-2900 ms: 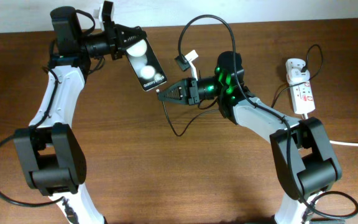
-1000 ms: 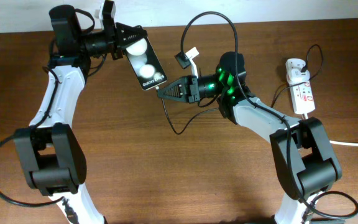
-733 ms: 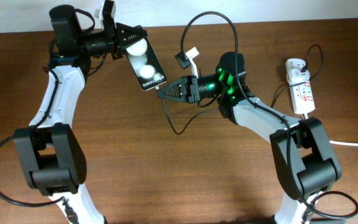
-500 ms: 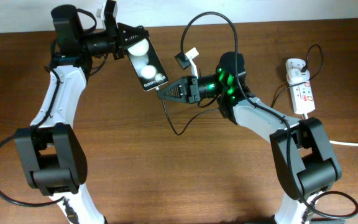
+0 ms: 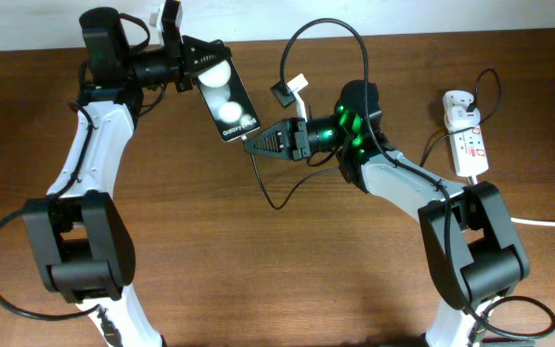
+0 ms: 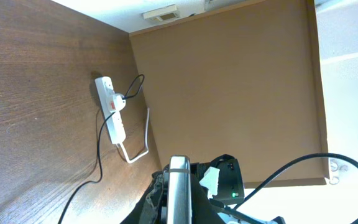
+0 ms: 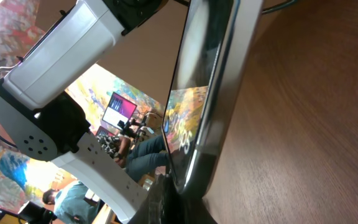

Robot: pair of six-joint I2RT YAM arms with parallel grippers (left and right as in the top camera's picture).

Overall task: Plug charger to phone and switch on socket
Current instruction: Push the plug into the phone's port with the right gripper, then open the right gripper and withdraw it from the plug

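Left gripper clenched on the phone's top end, screen facing up. Right gripper pinches the charger plug tip against the phone's lower edge. Socket far right.

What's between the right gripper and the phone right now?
Overhead view: nothing but the charger, whose plug end the right gripper holds at the phone's lower edge. No bare gap shows.

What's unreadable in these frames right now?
- Overhead: whether the plug of the thin black charger cable is seated in the small black smartphone; that joint shows too small to tell.
- Right wrist: phone's port, lost in the dark at the bottom edge.
- Overhead and left wrist: switch position on the small white power strip, too small.
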